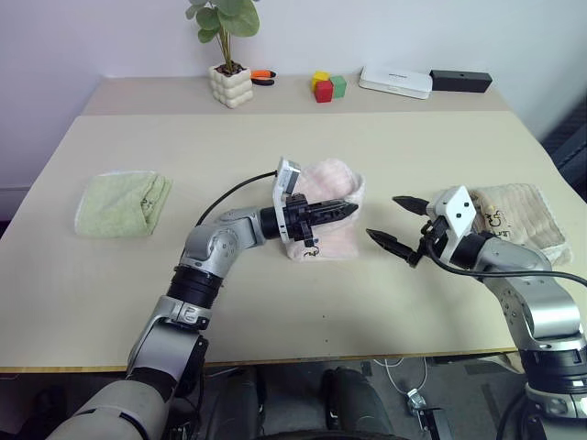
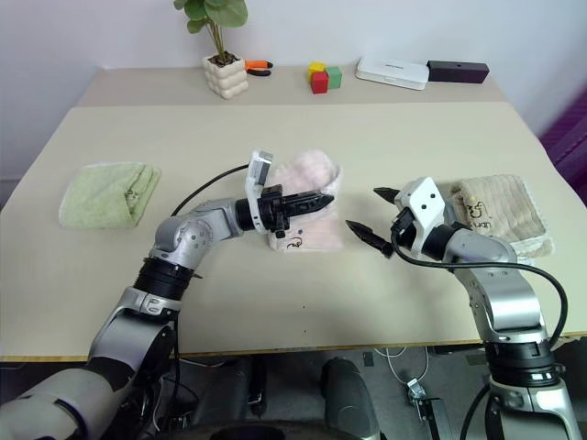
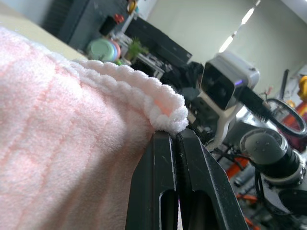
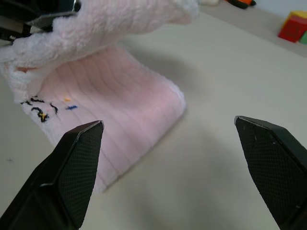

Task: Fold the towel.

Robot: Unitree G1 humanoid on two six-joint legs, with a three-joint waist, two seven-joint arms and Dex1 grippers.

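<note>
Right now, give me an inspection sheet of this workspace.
Surface: beige table, bare at the front.
Job's things: pink towel, one edge lifted over the rest.
Clutter: green towel, beige towel, potted plant, toy blocks, white box, black box.
End effectors: left end effector shut on the towel's edge; right end effector open, beside it.
Cables: black cable on the left arm.
Surroundings: pale wall.

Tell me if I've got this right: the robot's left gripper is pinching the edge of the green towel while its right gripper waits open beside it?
Not quite: the left gripper is shut on the pink towel, as the left wrist view shows. The green towel lies untouched far to the left. The right gripper does stand open beside it.
</note>
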